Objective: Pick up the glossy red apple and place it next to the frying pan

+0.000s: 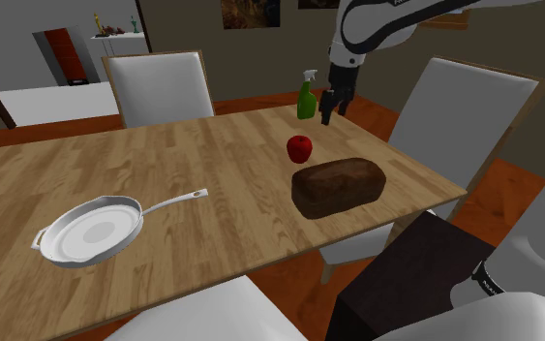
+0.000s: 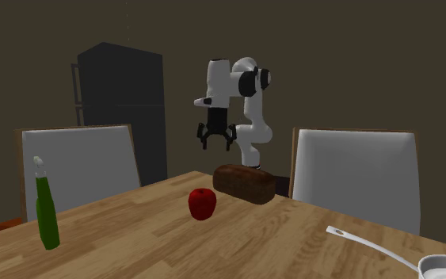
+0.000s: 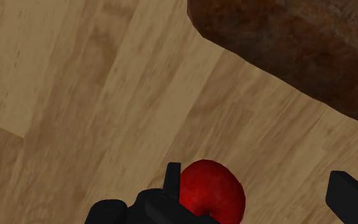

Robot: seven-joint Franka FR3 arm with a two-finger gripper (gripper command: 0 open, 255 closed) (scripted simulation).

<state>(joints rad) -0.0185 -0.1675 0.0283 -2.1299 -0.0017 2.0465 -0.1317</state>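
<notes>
Apple (image 1: pixel 299 148) on wooden table (image 1: pixel 183 165) near brown loaf (image 1: pixel 338 186); fingers (image 3: pixel 352 197) apart, hovering above apple, nothing held.

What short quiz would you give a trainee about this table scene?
1. Fill in: the frying pan is coloured ____.
2. True or false: the fingers are clasping the apple.
3. Which lies nearest the apple? A frying pan; B brown loaf; C green bottle.
Key: 1 white; 2 false, they stand apart, not gripping it; 3 B.
</notes>
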